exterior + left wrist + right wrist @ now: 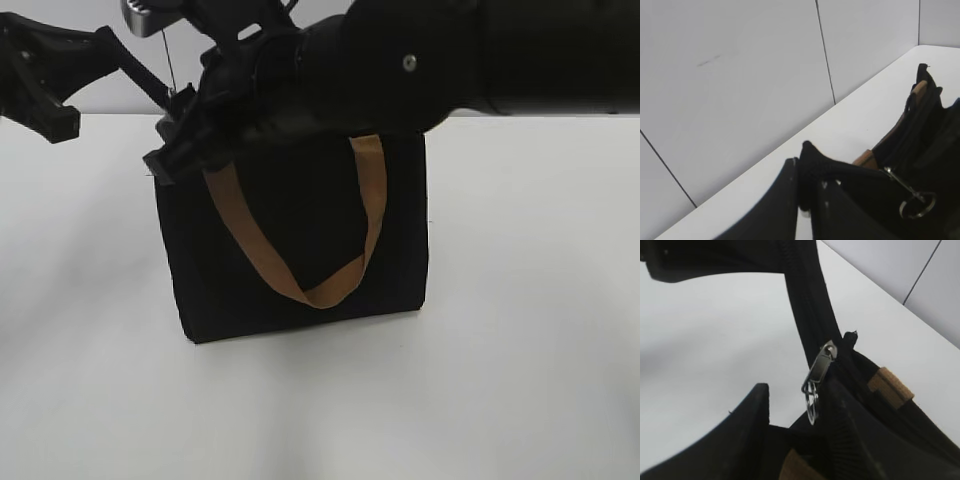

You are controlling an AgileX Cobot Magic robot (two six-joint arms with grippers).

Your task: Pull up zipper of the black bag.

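step in hand: the pull tab (818, 376) seemed ready to be caught, so a firm, square pinch on its metal and a slow draw along the zipper (807, 305) would have served best, with the corner held taut
left gripper (807, 200): its jaws pressed together on a fold of black cloth at the bag's end
right gripper (797, 412): jaws spread, the tab hanging between them, not clearly pinched
black bag (300, 235): stood upright on the white table (520, 330), mid-view, under the right arm
look: plain black cloth, tan handle (300, 250) drooping down the front
tab: silvery, with a ring
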